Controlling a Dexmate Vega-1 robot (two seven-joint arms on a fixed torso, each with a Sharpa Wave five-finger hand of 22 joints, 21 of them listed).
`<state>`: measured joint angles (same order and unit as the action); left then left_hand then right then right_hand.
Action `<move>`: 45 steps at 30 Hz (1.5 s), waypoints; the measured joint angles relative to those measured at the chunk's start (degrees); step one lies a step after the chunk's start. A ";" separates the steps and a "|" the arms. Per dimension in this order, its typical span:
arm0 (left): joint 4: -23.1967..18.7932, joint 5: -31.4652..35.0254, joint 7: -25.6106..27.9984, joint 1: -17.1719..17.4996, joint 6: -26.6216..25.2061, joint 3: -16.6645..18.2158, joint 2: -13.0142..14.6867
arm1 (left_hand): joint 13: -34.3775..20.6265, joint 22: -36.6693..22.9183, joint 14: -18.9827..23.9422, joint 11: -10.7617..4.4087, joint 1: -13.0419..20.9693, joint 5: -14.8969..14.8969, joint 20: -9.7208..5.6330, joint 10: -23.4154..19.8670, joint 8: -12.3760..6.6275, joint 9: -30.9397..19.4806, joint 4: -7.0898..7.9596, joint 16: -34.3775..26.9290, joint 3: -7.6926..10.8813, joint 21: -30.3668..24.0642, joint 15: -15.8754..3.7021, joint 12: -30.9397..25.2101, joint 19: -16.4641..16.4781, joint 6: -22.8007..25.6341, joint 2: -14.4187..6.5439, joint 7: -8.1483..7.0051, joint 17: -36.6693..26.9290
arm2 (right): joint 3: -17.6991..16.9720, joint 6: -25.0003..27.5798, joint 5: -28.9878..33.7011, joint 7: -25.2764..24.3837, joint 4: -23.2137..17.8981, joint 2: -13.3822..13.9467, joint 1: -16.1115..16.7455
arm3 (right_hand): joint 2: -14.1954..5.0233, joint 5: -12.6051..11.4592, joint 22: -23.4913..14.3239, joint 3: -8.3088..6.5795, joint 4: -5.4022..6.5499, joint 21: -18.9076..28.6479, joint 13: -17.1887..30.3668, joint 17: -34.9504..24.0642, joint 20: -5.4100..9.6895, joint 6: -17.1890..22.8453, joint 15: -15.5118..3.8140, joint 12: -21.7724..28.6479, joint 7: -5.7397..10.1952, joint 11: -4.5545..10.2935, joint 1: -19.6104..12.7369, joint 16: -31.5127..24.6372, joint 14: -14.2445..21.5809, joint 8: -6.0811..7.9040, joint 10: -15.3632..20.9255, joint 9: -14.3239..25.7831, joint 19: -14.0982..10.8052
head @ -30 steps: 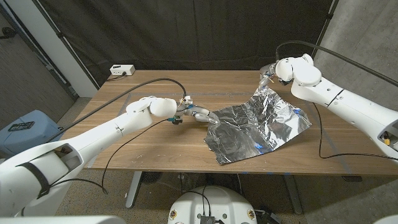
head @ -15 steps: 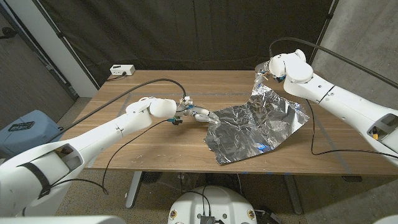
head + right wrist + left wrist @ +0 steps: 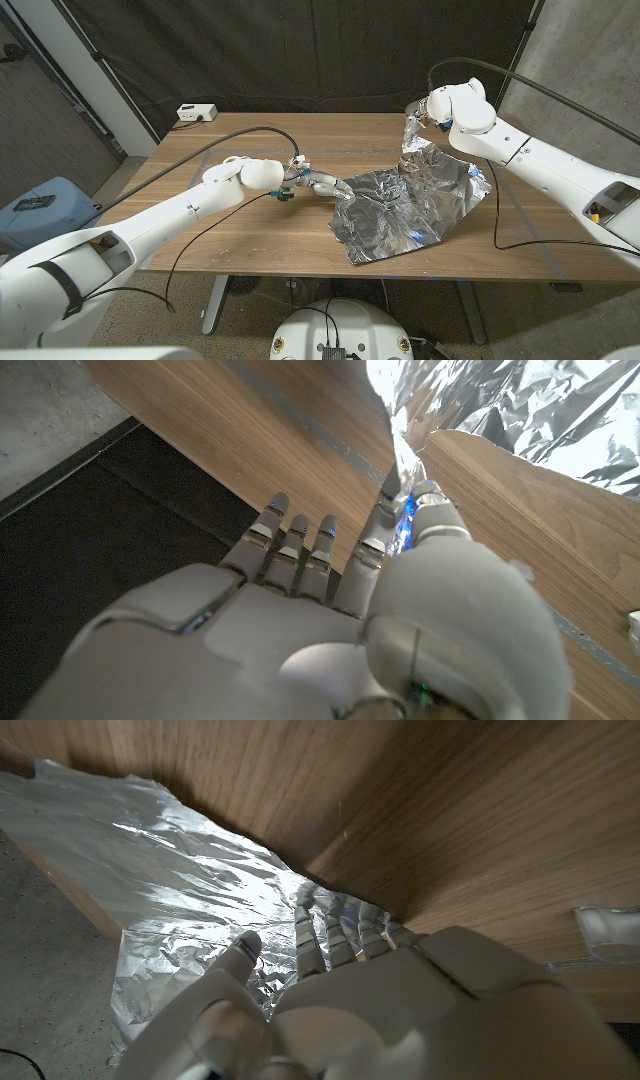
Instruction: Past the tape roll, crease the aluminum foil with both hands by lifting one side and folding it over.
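The shiny foil (image 3: pixel 405 205) lies in the middle of the wooden table (image 3: pixel 250 235). The right hand (image 3: pixel 424 113) pinches the far corner and holds it up high. The left hand (image 3: pixel 318 184) presses its fingers on the foil's near-left edge.

Foil (image 3: pixel 405 205) on the table (image 3: pixel 250 240) — left hand (image 3: pixel 318 184) at its left edge, right hand (image 3: pixel 418 118) at its far corner

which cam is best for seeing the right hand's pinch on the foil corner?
Right wrist view: the right hand fills the frame, with the foil corner pinched at its fingers. Head view shows the whole foil sheet with that corner lifted by the right hand, but the pinch is tiny. Left wrist view shows foil near the left hand.
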<state>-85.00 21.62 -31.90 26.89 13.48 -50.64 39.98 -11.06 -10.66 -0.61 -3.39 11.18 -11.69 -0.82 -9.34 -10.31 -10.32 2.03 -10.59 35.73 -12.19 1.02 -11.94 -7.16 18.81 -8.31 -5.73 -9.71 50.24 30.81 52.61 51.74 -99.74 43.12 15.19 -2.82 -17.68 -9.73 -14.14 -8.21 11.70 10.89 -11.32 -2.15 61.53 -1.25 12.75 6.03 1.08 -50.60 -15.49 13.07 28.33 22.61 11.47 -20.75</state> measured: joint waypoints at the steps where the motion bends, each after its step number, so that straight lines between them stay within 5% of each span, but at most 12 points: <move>1: 0.02 0.00 0.00 -0.01 0.02 -0.01 0.00 | 0.00 0.00 0.00 0.00 0.00 0.00 0.00 0.00 0.00 0.00 0.00 0.00 0.00 0.00 0.00 0.00 0.00 0.00 0.00 0.00 -0.01 | 0.04 0.19 0.08 0.19 -0.11 -0.06 -0.01 | 0.00 0.00 0.00 0.00 0.00 0.00 0.00 0.00 0.00 0.00 -0.06 0.00 0.00 0.08 0.00 0.00 0.06 0.00 0.08 0.00 0.00; 25: 0.03 -0.01 0.27 0.39 0.77 -0.04 0.12 | 0.04 0.01 -0.01 0.03 0.23 0.00 -0.10 0.04 0.13 0.03 -0.70 0.20 0.22 0.01 -0.01 0.00 0.51 -0.01 0.23 0.00 0.00 | 2.21 6.06 2.22 5.90 -0.99 -3.87 -2.32 | -0.89 0.74 0.00 -0.01 -0.33 0.00 0.00 0.00 -1.62 0.53 1.86 0.01 -2.20 -1.48 -1.67 -0.44 2.83 -0.04 1.65 -0.28 -1.63; 45: 1.22 0.30 0.71 0.25 1.85 -0.21 -0.24 | 0.04 0.03 -0.02 0.13 0.23 0.00 -0.10 0.15 0.11 0.06 -1.05 0.39 0.58 0.01 -0.02 0.00 0.51 -0.11 0.23 -0.09 -0.06 | 4.71 18.77 4.72 9.03 -1.51 -7.58 -2.96 | -1.58 1.59 0.00 -0.25 -0.56 0.00 0.00 0.00 -3.51 0.50 3.70 -0.26 -4.83 -3.21 -3.55 -0.84 4.69 -0.66 2.92 -0.12 -2.44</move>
<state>-83.78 21.92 -31.19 27.14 15.33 -50.86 39.74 -11.02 -10.63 -0.63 -3.26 11.41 -11.69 -0.92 -9.18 -10.20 -10.25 0.98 -10.20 36.31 -12.18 1.01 -11.94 -6.65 18.70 -8.08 -5.82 -9.77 54.95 49.58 57.33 60.77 -101.25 35.55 12.23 -4.40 -16.09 -9.73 -14.39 -8.77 11.69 10.89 -11.32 -5.66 62.03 2.46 12.49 1.20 -2.14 -54.15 -16.33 17.76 27.67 25.53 11.35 -23.19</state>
